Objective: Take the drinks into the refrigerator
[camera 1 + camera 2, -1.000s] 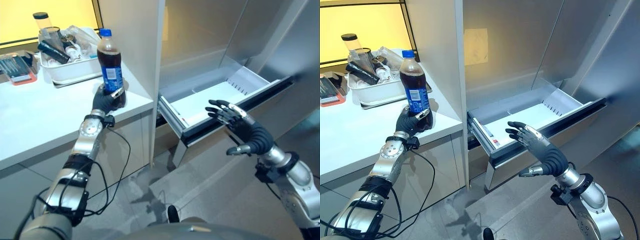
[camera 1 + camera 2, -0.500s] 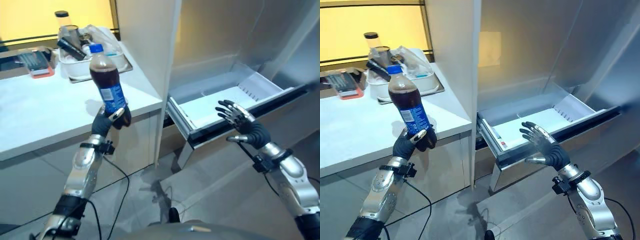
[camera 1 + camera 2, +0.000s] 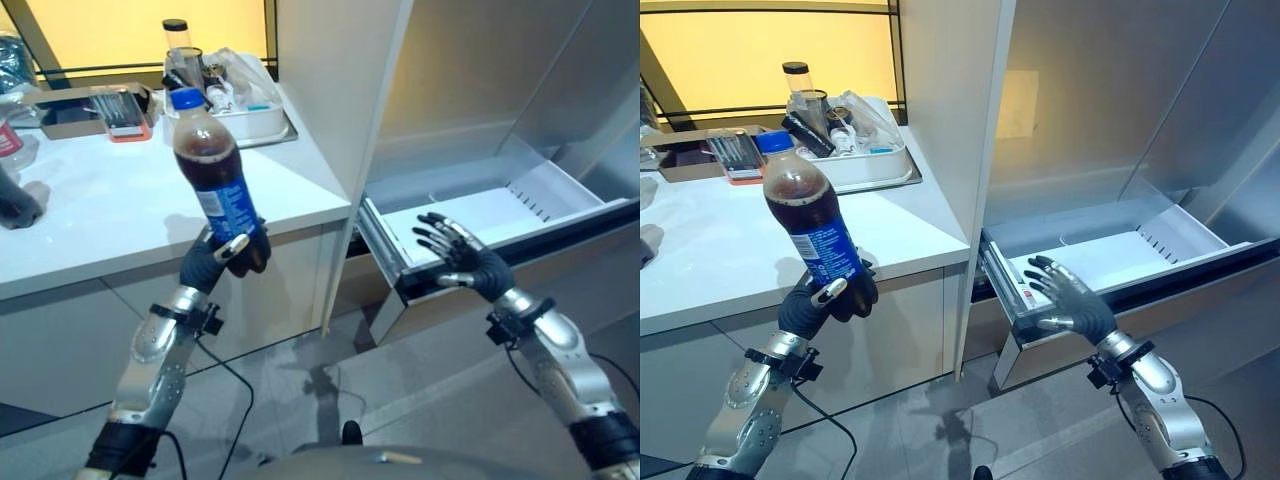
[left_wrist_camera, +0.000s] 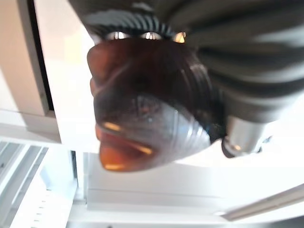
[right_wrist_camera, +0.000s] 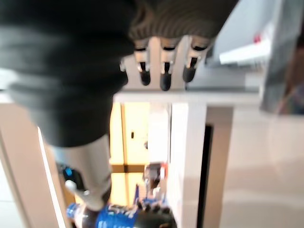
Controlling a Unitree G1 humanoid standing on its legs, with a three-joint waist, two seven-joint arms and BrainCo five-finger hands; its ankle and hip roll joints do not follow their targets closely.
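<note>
My left hand (image 3: 222,262) is shut on the base of a dark cola bottle (image 3: 212,178) with a blue cap and blue label, held upright in the air in front of the white counter (image 3: 120,210). The left wrist view has the bottle's brown bottom (image 4: 147,123) right against the palm. My right hand (image 3: 462,260) is open, fingers spread, hovering at the front edge of the pulled-out refrigerator drawer (image 3: 500,215), whose white inside holds nothing. The right wrist view looks past straight fingers (image 5: 164,71) and catches the cola bottle (image 5: 118,217) far off.
A white tray (image 3: 862,160) full of jars and bags stands at the back of the counter, a flat box of tools (image 3: 730,155) to its left. A white upright panel (image 3: 335,120) divides the counter from the refrigerator. The steel refrigerator door (image 3: 590,80) stands open on the right.
The camera has swung, shifting the whole scene right. The left hand has lifted the cola bottle off the counter and out in front of it. The right hand has moved lower, above the drawer's front edge.
</note>
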